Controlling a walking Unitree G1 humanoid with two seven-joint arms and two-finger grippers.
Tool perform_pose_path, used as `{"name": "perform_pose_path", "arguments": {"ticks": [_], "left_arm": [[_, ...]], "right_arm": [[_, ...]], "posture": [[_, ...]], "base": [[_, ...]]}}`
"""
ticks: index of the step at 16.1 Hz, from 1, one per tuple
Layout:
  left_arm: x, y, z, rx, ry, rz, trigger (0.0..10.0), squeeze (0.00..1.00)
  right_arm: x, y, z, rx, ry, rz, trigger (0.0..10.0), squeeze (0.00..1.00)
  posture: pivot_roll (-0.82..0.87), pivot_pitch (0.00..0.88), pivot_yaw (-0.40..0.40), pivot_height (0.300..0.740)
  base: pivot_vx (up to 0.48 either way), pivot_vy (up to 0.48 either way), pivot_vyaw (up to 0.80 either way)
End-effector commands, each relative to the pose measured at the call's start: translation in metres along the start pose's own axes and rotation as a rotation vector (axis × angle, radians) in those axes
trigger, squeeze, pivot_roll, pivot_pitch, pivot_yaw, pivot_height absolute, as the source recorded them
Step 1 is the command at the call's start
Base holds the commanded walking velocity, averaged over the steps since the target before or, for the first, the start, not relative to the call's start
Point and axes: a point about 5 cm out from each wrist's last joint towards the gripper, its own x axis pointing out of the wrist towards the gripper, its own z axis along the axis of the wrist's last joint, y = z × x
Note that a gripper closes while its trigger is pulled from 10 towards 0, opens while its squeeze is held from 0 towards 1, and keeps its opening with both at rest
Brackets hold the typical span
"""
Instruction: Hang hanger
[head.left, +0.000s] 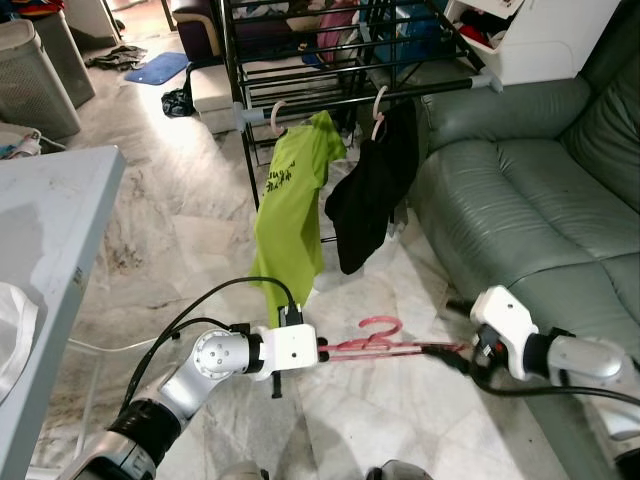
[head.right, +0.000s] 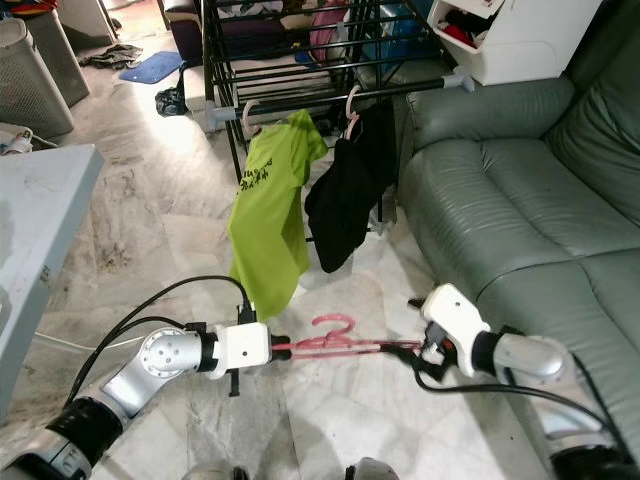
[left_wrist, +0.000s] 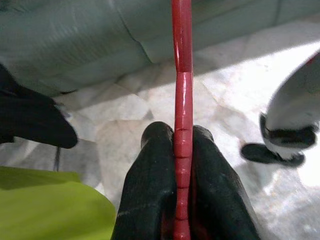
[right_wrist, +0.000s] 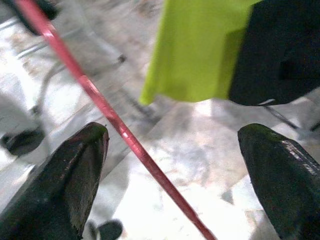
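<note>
My left gripper (left_wrist: 182, 200) is clamped on the pink hanger (head.left: 375, 342), held low at 6 o'clock, right gripper (right_wrist: 175, 175) spread beside its far end, so I should lift hook-up toward the rack rail (head.left: 430, 90) at 12

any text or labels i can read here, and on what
Green shirt: dark print on the front, too small and creased to read.
Red hanger, black shirt, rack, sofa and both arms: no text that can be made out.
</note>
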Motion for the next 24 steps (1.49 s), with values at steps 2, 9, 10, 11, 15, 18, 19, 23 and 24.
{"name": "perform_pose_path", "arguments": {"ticks": [2,9,10,11,15,18,19,23,24], "left_arm": [[0.0,0.0,-0.002,0.039,0.008,-0.023,10.0,0.0],[0.013,0.001,0.012,0.053,-0.058,-0.055,10.0,0.0],[0.013,0.001,0.013,0.055,-0.059,-0.056,10.0,0.0],[0.014,0.001,0.013,0.056,-0.062,-0.056,10.0,0.0],[0.015,-0.001,0.013,0.057,-0.072,-0.063,10.0,0.0],[0.015,-0.002,0.013,0.063,-0.07,-0.07,10.0,0.0],[0.015,-0.002,0.013,0.063,-0.07,-0.069,10.0,0.0],[0.013,-0.001,0.014,0.07,-0.069,-0.071,10.0,0.0],[0.013,0.0,0.014,0.071,-0.07,-0.072,10.0,0.0]], "right_arm": [[0.0,-0.009,0.018,-0.091,0.003,0.109,10.0,0.0],[0.022,-0.004,0.012,-0.24,0.194,0.399,10.0,0.0],[0.027,-0.006,0.013,-0.249,0.2,0.417,10.0,0.0],[0.031,-0.006,0.015,-0.269,0.207,0.428,10.0,0.0],[0.041,-0.008,0.013,-0.305,0.226,0.448,0.0,0.0],[0.043,-0.009,0.013,-0.296,0.222,0.455,0.0,0.0],[0.043,-0.01,0.013,-0.296,0.223,0.453,0.0,0.0],[0.042,-0.012,0.012,-0.291,0.226,0.467,0.0,0.0],[0.042,-0.013,0.011,-0.279,0.234,0.473,0.0,0.0]], "posture": [[-0.03,0.0,0.043,0.74],[-0.03,0.0,0.019,0.74],[-0.03,0.0,0.015,0.74],[-0.03,0.0,0.012,0.74],[-0.03,0.0,0.009,0.74],[-0.03,0.0,0.01,0.74],[-0.03,0.0,0.01,0.74],[-0.03,0.0,0.009,0.74],[-0.03,0.0,0.009,0.74]], "base": [[0.0,0.0,0.0],[0.0,0.0,0.0],[0.0,0.0,0.0],[0.0,0.0,0.0],[0.0,0.0,0.0],[0.0,0.0,0.0],[0.0,0.0,0.0],[0.0,0.0,0.0],[0.0,0.0,0.0]]}}
